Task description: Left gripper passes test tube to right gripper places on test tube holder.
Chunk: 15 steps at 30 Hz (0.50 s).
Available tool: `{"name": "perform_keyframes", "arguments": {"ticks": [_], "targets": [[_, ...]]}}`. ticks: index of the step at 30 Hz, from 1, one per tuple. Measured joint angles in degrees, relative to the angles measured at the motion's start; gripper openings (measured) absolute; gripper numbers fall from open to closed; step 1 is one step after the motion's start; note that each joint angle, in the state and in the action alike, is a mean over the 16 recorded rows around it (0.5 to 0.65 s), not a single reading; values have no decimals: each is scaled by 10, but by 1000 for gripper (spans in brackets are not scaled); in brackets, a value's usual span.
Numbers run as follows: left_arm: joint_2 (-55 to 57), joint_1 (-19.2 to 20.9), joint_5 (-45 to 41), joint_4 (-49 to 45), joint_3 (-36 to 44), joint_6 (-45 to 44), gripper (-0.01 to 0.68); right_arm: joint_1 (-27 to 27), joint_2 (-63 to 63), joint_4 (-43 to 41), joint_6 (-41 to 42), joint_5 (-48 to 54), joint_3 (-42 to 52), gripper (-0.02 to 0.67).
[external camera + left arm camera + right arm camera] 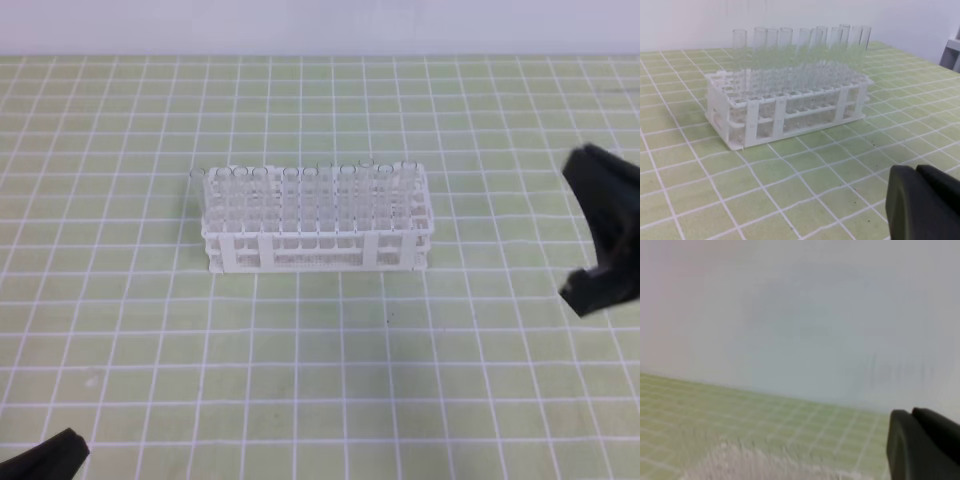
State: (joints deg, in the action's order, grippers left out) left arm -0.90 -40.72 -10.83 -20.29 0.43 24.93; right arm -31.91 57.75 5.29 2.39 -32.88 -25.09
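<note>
In the middle of the green gridded mat (pixel 320 380), in the exterior high view, the test tube holder (pixel 316 238) is standing long side toward the camera, and a front row of clear test tubes (pixel 320 185) is standing upright in its holes. At the right edge the right gripper (pixel 606 232) is hanging well apart from the rack as a dark forked shape; its jaws are appearing spread, with nothing between them, though the blur is making this less than certain. At the bottom left corner only a black tip of the left gripper (pixel 48 458) is showing, and whether it is spread or pressed together cannot be told.

In the left wrist view the white rack (pixel 785 107) is sitting ahead on the mat (pixel 700 200), with the tubes (pixel 800 47) rising above its top tier along the near side. A black finger (pixel 922 202) is filling the lower right corner, holding nothing visible.

In the right wrist view the picture is heavily blurred: a pale wall (pixel 800 315) is filling most of it, the mat (pixel 765 425) is lying below, and a whitish smear at the bottom is probably the rack (pixel 755 465). A black finger (pixel 922 445) is showing at lower right.
</note>
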Motion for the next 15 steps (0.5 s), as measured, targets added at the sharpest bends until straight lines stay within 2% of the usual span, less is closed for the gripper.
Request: {"name": "perform_keyframes", "arguments": {"ticks": [10, 15], "targets": [[2, 0, 0, 0, 0, 0, 0, 4, -42, 49, 5, -39, 119, -2], [1, 0, 1, 0, 1, 0, 0, 32, -88, 65, 23, -55, 176, -2]]}}
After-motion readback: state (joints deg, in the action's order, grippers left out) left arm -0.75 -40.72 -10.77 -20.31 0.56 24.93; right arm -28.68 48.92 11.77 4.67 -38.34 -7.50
